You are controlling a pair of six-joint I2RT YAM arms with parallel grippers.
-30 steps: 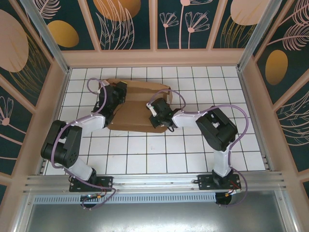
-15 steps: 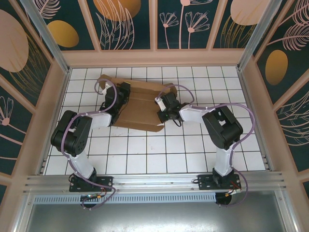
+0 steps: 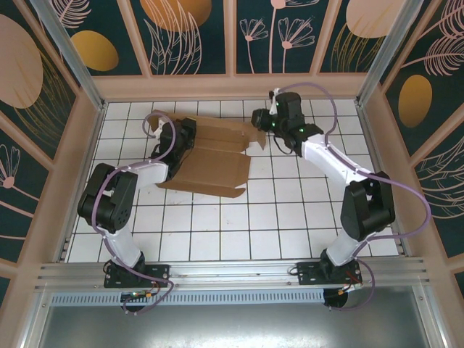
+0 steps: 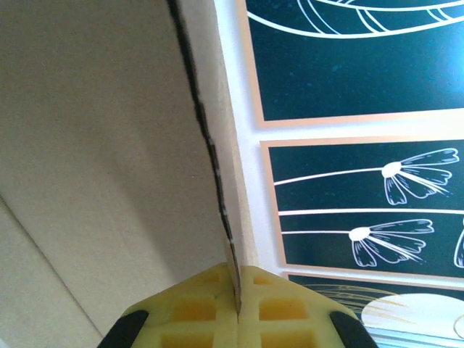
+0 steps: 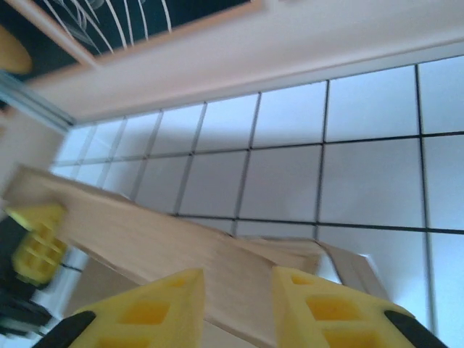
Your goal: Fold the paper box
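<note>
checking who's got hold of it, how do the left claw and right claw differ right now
The left claw is clamped shut on an edge of the paper box; the right claw has a gap between its fingers and pinches nothing. The left claw is at the box's left side on a bent arm; the right claw is by its far right corner on an outstretched arm. Both have yellow fingers.
</note>
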